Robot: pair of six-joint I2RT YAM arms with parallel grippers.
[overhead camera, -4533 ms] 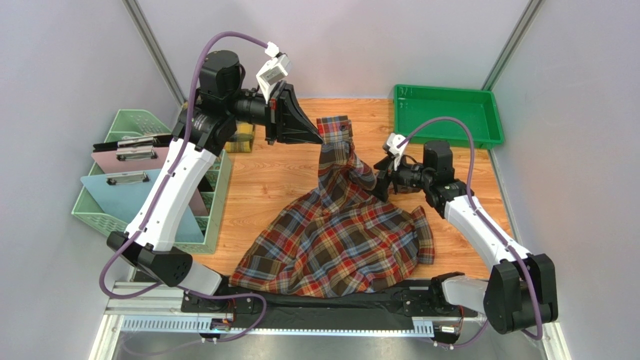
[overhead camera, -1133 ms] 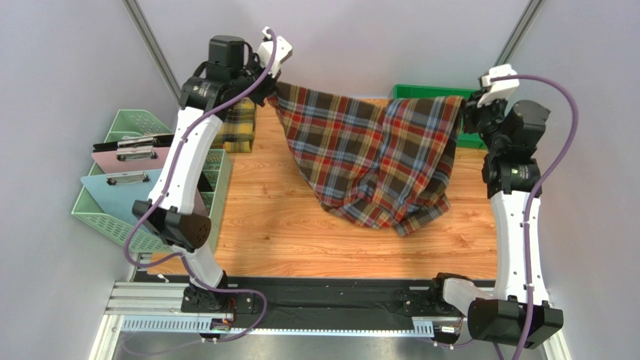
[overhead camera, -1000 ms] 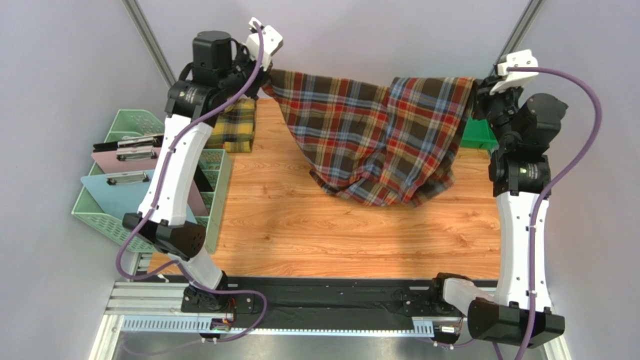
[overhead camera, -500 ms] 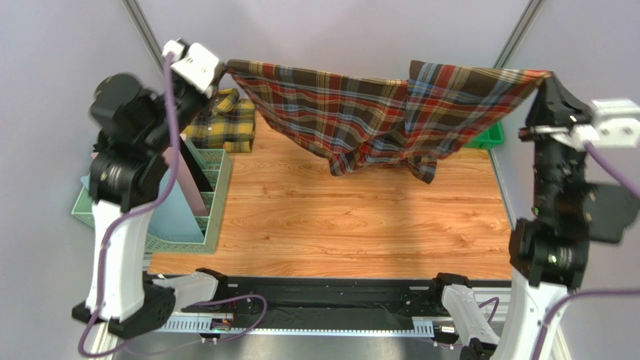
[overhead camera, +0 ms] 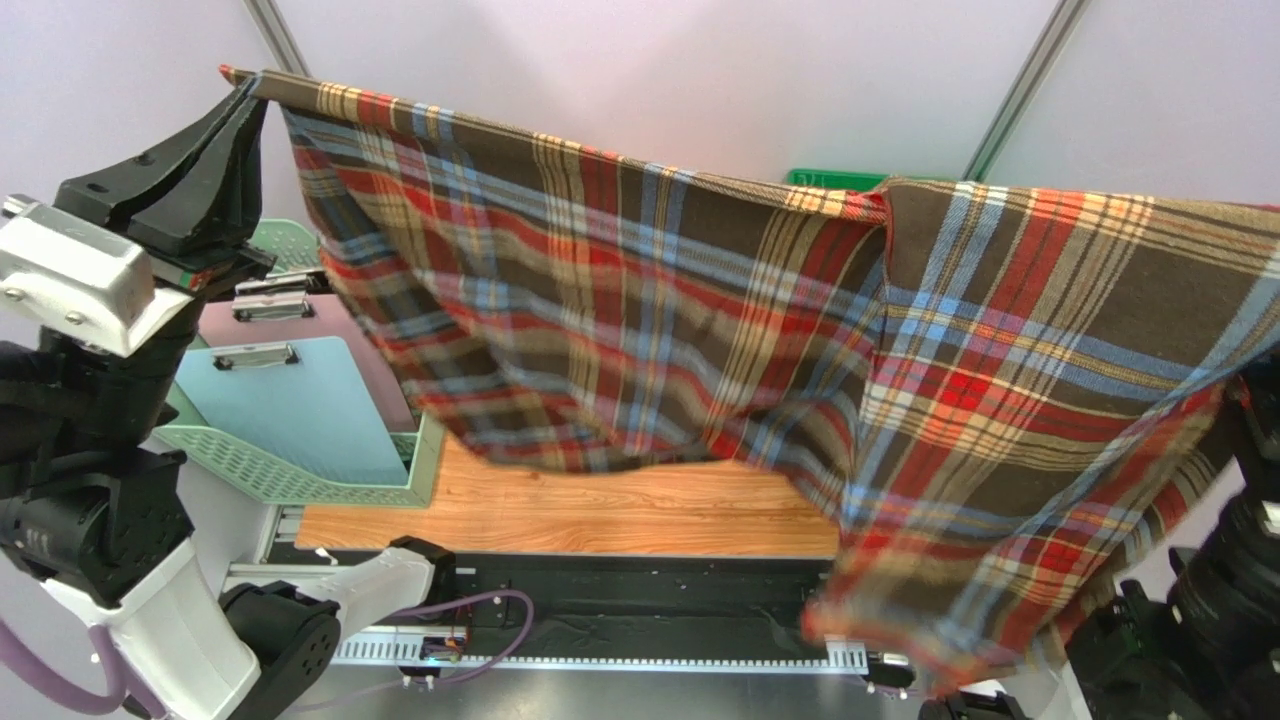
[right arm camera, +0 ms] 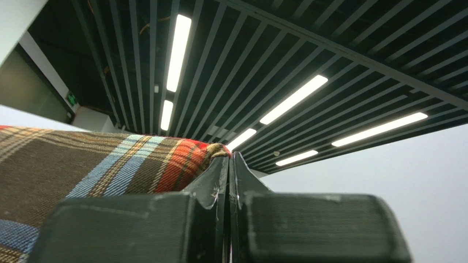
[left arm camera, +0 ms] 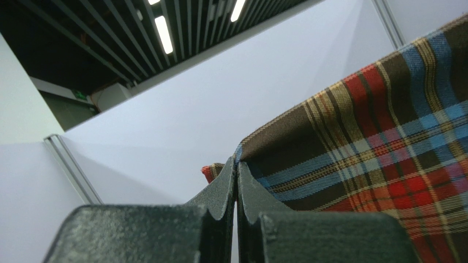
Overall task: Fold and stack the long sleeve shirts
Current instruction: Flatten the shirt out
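A red, brown and blue plaid long sleeve shirt (overhead camera: 676,315) hangs spread high in the air, close to the top camera. It fills most of that view. My left gripper (overhead camera: 241,93) is raised at the upper left and shut on one top corner of the cloth. In the left wrist view the left gripper (left arm camera: 237,164) pinches the shirt (left arm camera: 384,142) edge between closed fingertips. My right gripper (right arm camera: 228,159) is shut on the other corner of the shirt (right arm camera: 82,159), pointing up at the ceiling. It lies outside the top view's right edge.
A green basket (overhead camera: 286,465) at the left holds a blue clipboard (overhead camera: 308,405) and a pink one (overhead camera: 278,318). A sliver of the green tray (overhead camera: 834,179) shows above the shirt. A strip of wooden table (overhead camera: 601,518) shows beneath the hanging cloth.
Both arms have risen and spread further apart, lifting the shirt off the table towards the camera. The cloth is stretched wider and hides most of the table.
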